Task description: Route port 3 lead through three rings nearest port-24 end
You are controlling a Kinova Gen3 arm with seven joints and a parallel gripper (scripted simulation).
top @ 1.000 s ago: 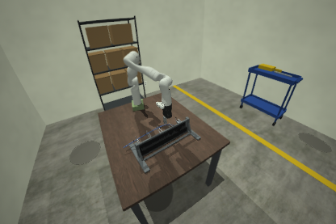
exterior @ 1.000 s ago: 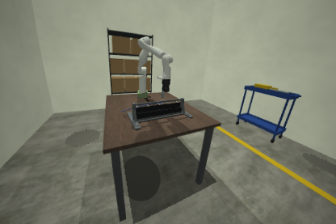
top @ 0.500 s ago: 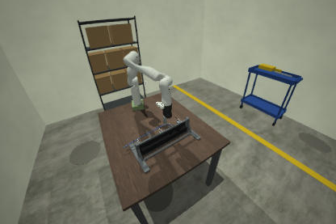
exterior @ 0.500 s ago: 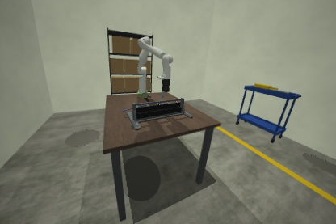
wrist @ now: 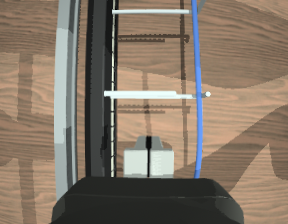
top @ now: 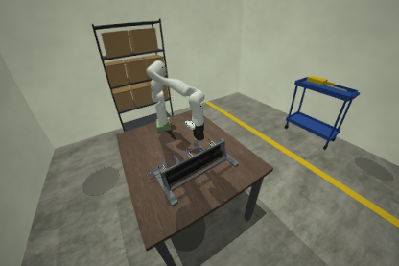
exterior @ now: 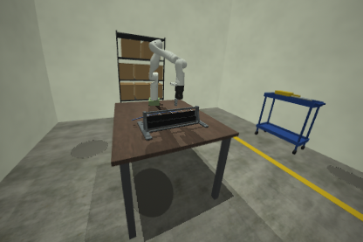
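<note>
The rack with the black patch panel [top: 194, 167] [exterior: 172, 118] [wrist: 98, 63] stands on the middle of the wooden table [top: 144, 206] [exterior: 131, 148]. The thin blue lead [wrist: 196, 63] [top: 168, 162] runs along the rack on the side toward the arm. In the wrist view it passes the right-hand ends of the white ring bars [wrist: 149, 95] [wrist: 151, 11]. I cannot tell whether it lies inside them. My gripper [wrist: 148, 150] [top: 199, 139] [exterior: 176, 99] is shut with its fingers together and holds nothing. It hangs above the rack's manager, just left of the lead.
The arm's base [top: 164, 126] stands on the table's far edge. A shelf with cardboard boxes [top: 130, 69] [exterior: 139, 70] is behind it. A blue cart [top: 320, 110] [exterior: 288, 120] stands to the right, beyond a yellow floor line [top: 307, 165].
</note>
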